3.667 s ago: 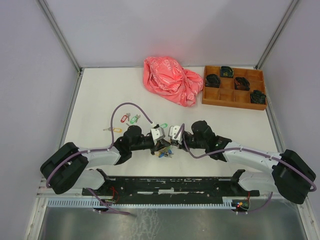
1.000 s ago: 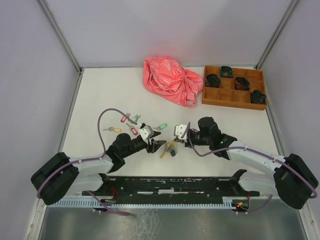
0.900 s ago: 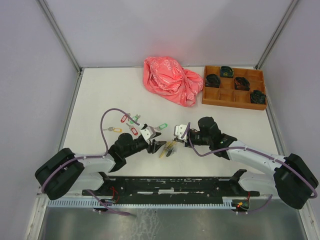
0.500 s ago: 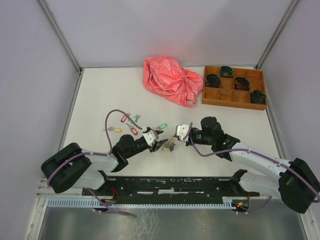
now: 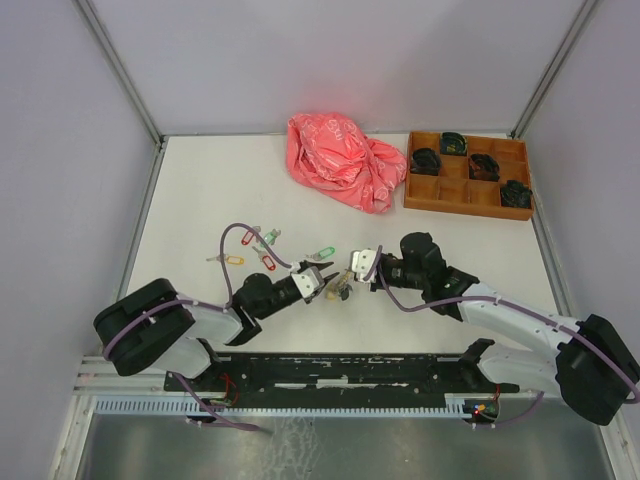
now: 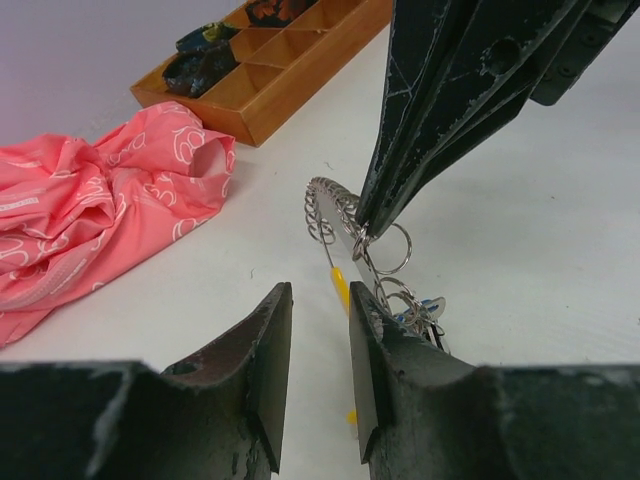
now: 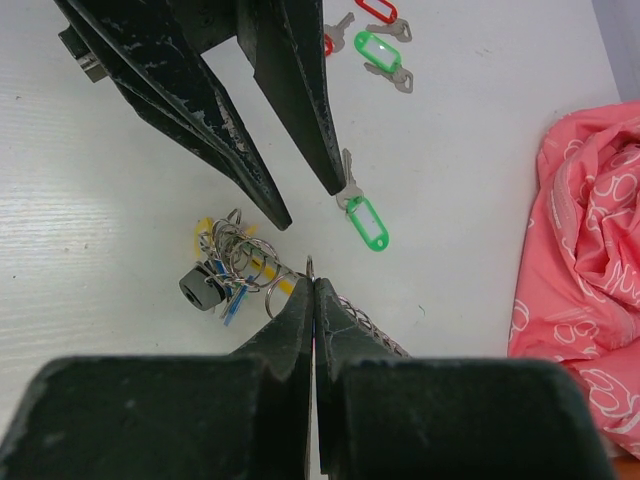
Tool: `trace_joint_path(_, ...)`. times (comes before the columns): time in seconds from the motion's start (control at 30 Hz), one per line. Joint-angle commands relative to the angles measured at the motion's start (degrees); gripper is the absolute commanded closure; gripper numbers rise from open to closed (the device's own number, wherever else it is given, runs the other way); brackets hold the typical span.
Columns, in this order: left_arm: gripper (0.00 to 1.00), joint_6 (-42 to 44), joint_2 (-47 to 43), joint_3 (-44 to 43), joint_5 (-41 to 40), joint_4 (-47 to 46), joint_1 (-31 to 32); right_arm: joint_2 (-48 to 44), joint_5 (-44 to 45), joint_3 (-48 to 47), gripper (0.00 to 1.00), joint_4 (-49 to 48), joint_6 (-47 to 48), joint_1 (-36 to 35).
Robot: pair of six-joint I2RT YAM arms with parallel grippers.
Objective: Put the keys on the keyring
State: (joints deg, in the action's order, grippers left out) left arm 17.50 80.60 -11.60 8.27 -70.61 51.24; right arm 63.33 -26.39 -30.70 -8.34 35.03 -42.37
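Silvery coils of the keyring (image 7: 236, 252) lie low over the white table (image 5: 200, 190), between the two arms. The right gripper (image 7: 313, 287) has its fingers pressed together on one small ring at the edge of this bundle. The yellow band shows just beside the pinched ring. The left gripper (image 6: 316, 298) stands close to the keyring with jaws apart and nothing between them. One green key (image 7: 366, 220) lies near its fingertips, and the other keys (image 5: 268, 238) lie further to the left.
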Motion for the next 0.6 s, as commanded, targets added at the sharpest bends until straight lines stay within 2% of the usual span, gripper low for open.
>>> trace_joint_path(0.0, 0.65, 3.07, 0.52, -2.17, 2.03, -5.14, 0.28, 0.09, 0.38, -3.25, 0.99, -3.01, 0.67, -0.33)
trace_joint_path(0.23, 0.65, 3.10, 0.32, -4.37, 5.86, 0.27, 0.26, -0.01, 0.21, -3.26, 0.99, -3.31, 0.32, -0.36)
trace_joint_path(0.57, 0.69, 2.71, 2.10, -5.78, 5.16, 0.11, 0.30, -0.51, -0.57, -2.88, 0.99, -3.87, -0.31, -0.36)
